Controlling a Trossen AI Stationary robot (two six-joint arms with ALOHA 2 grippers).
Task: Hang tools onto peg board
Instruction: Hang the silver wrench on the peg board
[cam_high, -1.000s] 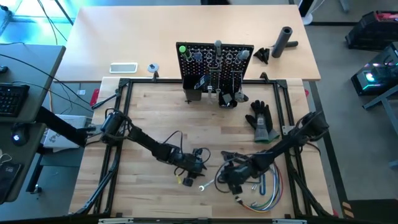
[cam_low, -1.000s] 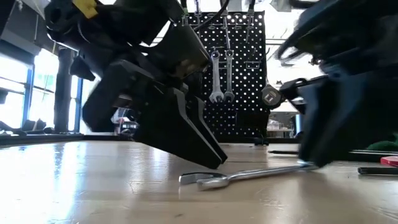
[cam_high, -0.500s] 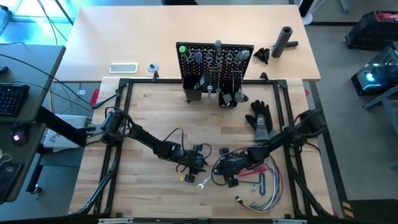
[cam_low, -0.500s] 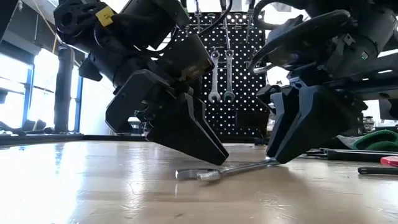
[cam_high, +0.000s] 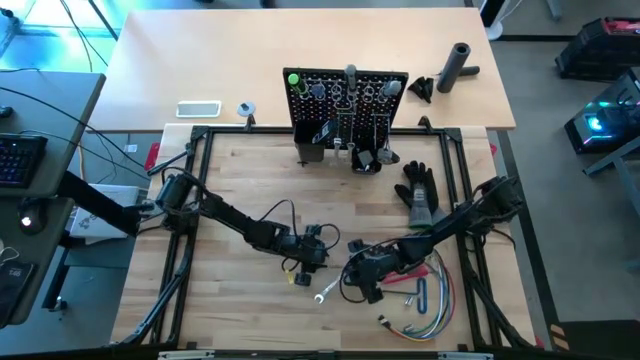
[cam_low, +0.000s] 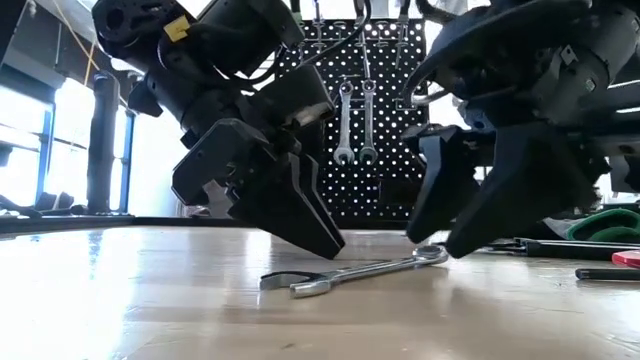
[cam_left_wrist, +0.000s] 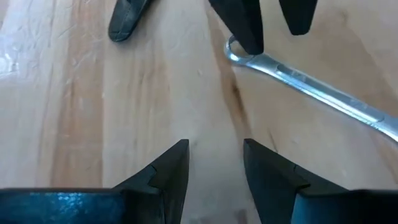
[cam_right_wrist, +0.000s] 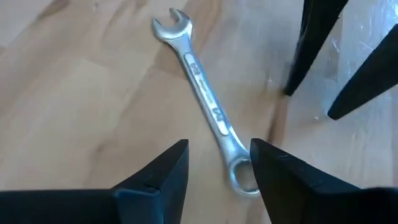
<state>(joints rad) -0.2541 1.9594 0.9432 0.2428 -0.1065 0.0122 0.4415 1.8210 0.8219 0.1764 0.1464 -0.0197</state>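
A silver wrench (cam_right_wrist: 205, 93) lies flat on the wooden table (cam_high: 240, 190), near its front middle; it also shows in the high view (cam_high: 326, 294) and the low view (cam_low: 350, 273). My right gripper (cam_right_wrist: 219, 144) is open and low, with its fingers on either side of the wrench's ring end (cam_right_wrist: 245, 177). My left gripper (cam_left_wrist: 214, 149) is open and empty, just left of and beyond the wrench, its tips above the table (cam_low: 318, 238). The black peg board (cam_high: 348, 95) stands at the far middle, with two wrenches (cam_low: 355, 120) hanging on it. My right gripper's fingers slant down from the table's right and stand astride the wrench's ring end (cam_left_wrist: 234, 50). One fingertip (cam_left_wrist: 247, 34) is close against the ring; I cannot tell whether it touches. The wrench lies flat on the table.
A black glove (cam_high: 420, 195) lies right of the board. A bundle of coloured wires (cam_high: 425, 300) and a red-handled tool (cam_high: 403, 281) lie just right of my right gripper. A black cylinder (cam_high: 458, 65) stands at the far right. A black frame (cam_high: 200, 150) edges the table.
My right gripper has gone toward the table's left and is now over the wrench's ring end. My left gripper has drawn back a little toward the far edge and risen. The wrench has slid and turned slightly on the table.
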